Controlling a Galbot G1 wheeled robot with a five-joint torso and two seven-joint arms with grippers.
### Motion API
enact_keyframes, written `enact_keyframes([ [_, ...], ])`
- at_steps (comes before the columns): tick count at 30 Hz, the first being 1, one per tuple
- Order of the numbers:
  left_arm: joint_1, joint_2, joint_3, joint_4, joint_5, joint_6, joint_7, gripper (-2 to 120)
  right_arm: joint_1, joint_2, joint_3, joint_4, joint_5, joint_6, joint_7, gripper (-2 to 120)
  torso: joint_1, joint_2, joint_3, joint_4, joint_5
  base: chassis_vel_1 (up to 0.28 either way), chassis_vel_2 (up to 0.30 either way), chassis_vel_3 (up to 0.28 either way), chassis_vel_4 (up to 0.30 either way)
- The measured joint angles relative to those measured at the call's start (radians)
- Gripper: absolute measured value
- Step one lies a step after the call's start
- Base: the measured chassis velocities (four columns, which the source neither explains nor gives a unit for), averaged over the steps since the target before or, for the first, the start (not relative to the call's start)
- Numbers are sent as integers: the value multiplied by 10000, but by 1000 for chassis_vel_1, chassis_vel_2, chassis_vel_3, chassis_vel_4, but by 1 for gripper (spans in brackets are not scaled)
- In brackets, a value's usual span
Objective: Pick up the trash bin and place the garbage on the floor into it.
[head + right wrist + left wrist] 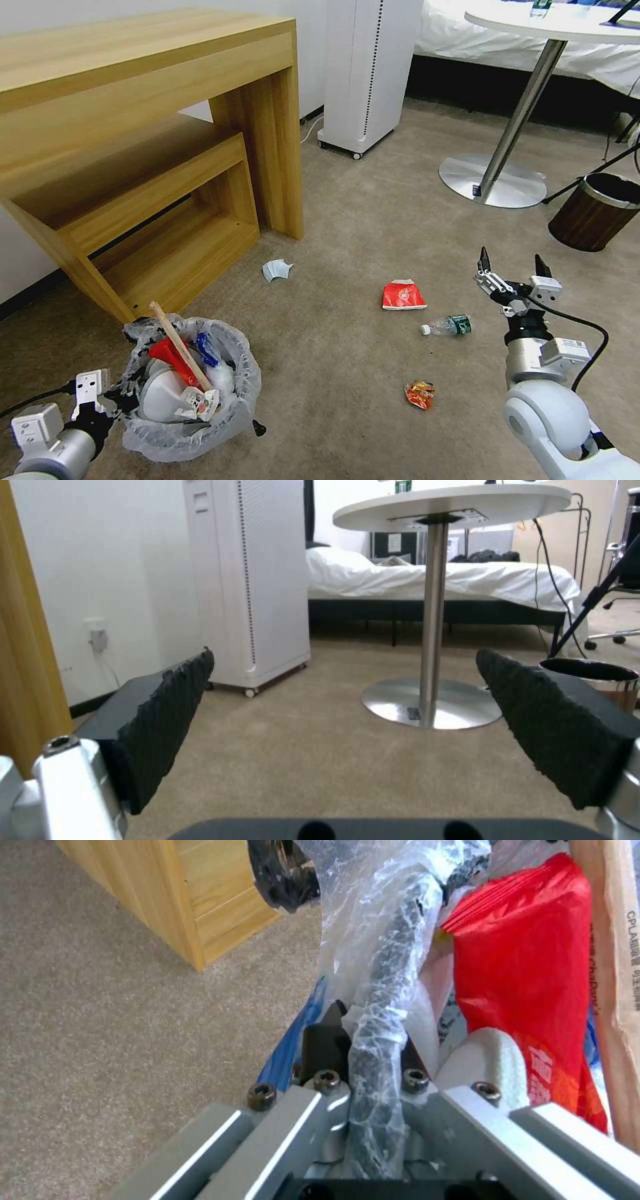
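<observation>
A: Trash bin (190, 387)?
B: Rim pinched in the left hand (365, 1050), stick and red wrapper inside.
A: Right hand (512, 267)?
B: Fingers spread, empty; clear bottle (448, 326) on floor (347, 220) just left of it.

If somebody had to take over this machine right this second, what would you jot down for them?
Left gripper: shut on the rim of the trash bin, at the robot's lower left.
Right gripper: open, holding nothing, raised above the carpet on the right.
Done: bin already holds a red wrapper, a wooden stick, white and blue items.
Left on the carpet: pale blue mask near the wooden desk, red packet, clear bottle, orange packet.
The brown bin by the round table is not the one in use.
</observation>
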Motion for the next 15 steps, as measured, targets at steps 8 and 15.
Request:
enact_keyframes([
  [8, 20, -58, 0, 26, 5, -11, 11, 1, 30, -1, -70, -66, -8, 6, 12, 100, 0, 0, 0, -1, -1, -53, 47, 51, -49],
  [15, 61, -108, -3, 25, 33, -67, 42, 1, 49, -18, -128, -53, -61, 37, 76, 100, 1, -1, 4, 0, 1, -133, 137, 141, -142],
])
